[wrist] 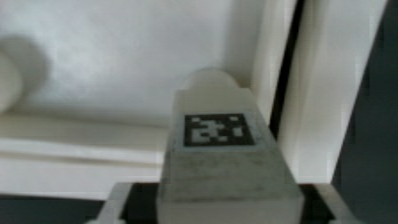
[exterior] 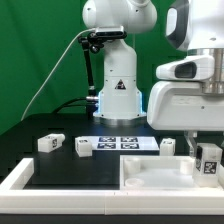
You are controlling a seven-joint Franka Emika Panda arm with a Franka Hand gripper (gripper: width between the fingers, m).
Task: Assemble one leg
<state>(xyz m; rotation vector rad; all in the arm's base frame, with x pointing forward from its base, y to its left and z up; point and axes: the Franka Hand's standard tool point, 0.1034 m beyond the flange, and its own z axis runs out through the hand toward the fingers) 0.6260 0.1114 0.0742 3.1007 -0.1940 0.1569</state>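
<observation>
My gripper (exterior: 207, 150) is shut on one leg (exterior: 209, 163), a white chunky peg with a black-and-white tag, and holds it upright over the exterior view's right end of the large white tray-like panel (exterior: 150, 175). In the wrist view the held leg (wrist: 217, 130) fills the middle between my gripper's (wrist: 217, 203) fingers, with the panel's corner and rim (wrist: 311, 90) right behind it. Three more legs lie on the black table: one (exterior: 50, 143) at the exterior view's left, one (exterior: 83, 148) beside it, one (exterior: 168, 146) behind the panel.
The marker board (exterior: 120, 143) lies flat behind the panel, in front of the arm's white base (exterior: 118, 95). A white L-shaped rail (exterior: 20, 180) borders the table's front at the exterior view's left. A green backdrop stands behind.
</observation>
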